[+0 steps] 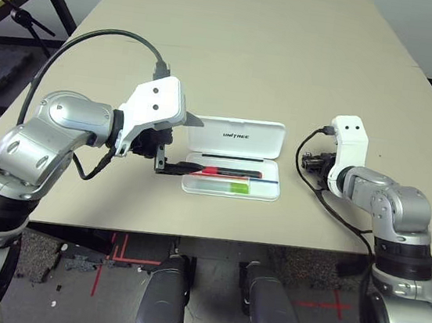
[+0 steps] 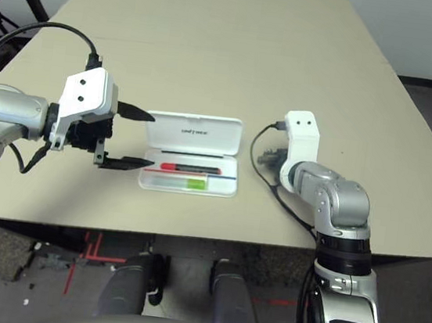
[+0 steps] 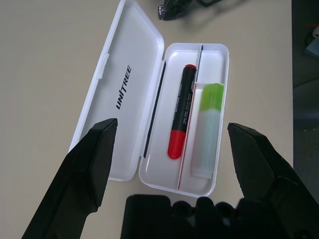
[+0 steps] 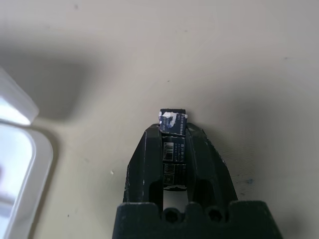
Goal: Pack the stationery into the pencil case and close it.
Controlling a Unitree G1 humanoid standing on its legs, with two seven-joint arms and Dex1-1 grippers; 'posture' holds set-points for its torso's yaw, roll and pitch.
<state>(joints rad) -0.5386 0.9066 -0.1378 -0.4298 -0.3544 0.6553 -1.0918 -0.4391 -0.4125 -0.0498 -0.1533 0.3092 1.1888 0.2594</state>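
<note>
The white pencil case (image 1: 236, 135) lies open in the middle of the table, lid flat toward the far side. Its tray holds a red marker with a black middle (image 3: 180, 119) and a pale green-and-white bar (image 3: 208, 129). At the case's left end, well above the table, my left gripper (image 1: 186, 144) is open, its fingers (image 3: 94, 159) spread as wide as the case and holding nothing. To the right of the case my right gripper (image 4: 173, 130) is shut on a tiny dark piece with a barcode label (image 4: 172, 119), low over the bare table.
The beige table (image 1: 238, 46) stretches far behind the case. A black cable (image 1: 97, 37) loops over my left arm and another (image 1: 335, 208) hangs from my right wrist. A second table and a stand (image 1: 21, 15) are beyond the left edge.
</note>
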